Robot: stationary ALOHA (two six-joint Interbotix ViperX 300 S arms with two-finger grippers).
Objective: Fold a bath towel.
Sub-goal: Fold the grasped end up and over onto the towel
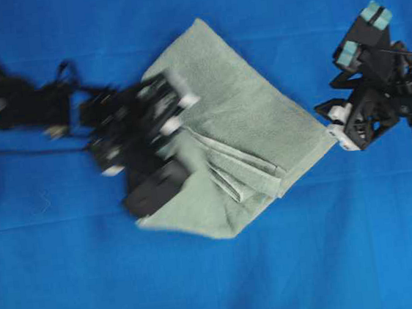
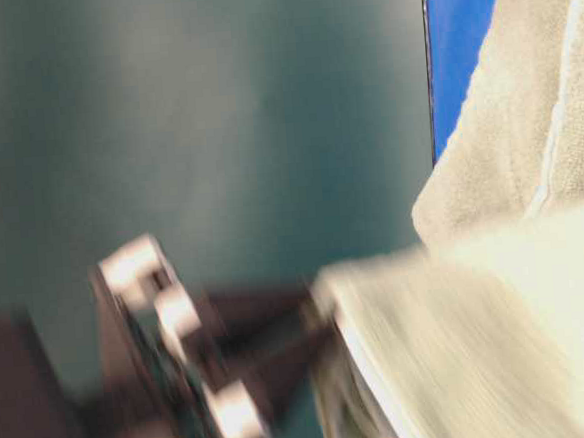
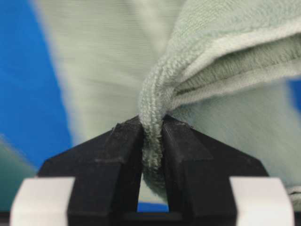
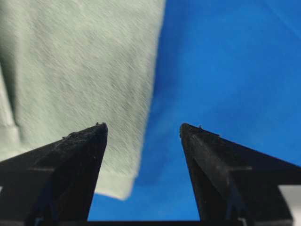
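Bath towel (image 1: 249, 113) laid partly folded at the middle of the blue cloth surface (image 1: 205, 287), a bunched fold pinched tight by the left gripper (image 3: 153, 136), right gripper (image 4: 143, 129) held wide apart, nothing gripped, near the towel's right corner.

The bath towel (image 3: 221, 61) is looped terry cloth, matt and nubbly, with a flatter woven hem. The left gripper (image 3: 153, 136) has matt black plastic fingers (image 3: 122, 160) with rough, scuffed tips. The table (image 4: 235, 61) wears smooth, matt blue cloth.
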